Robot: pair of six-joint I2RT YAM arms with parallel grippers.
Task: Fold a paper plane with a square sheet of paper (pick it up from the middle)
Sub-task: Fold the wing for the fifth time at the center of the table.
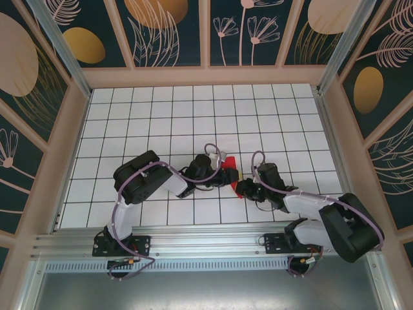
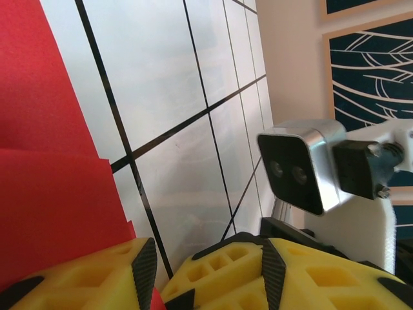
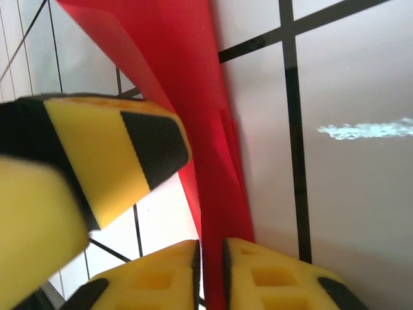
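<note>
**A:** What is made out from the top external view?

**B:** One square sheet of paper (image 1: 230, 169), already creased into a narrower red shape, is seen in the middle of the tiled table (image 1: 161, 110). It is flanked by the left gripper (image 1: 221, 172) and the right gripper (image 1: 240, 186), so two grippers are counted, their tips almost meeting. A fold partway through the plane is judged to be in hand.

**A:** And from the left wrist?

**B:** Its fingers (image 2: 84, 271) are held apart, and layered red paper is seen passing under one of them. One camera (image 2: 300, 165) on the other arm is counted.

**A:** From the right wrist?

**B:** Its fingers (image 3: 271, 278) are drawn almost together, with the folded edge lying in the slit between them. Whether that edge is pinched or loose cannot be told. One left-gripper finger (image 3: 97, 142) is seen just beside the paper.

**A:** What is called for next?

**B:** The crease should probably be pressed flat, with the paper steadied against sliding.
</note>
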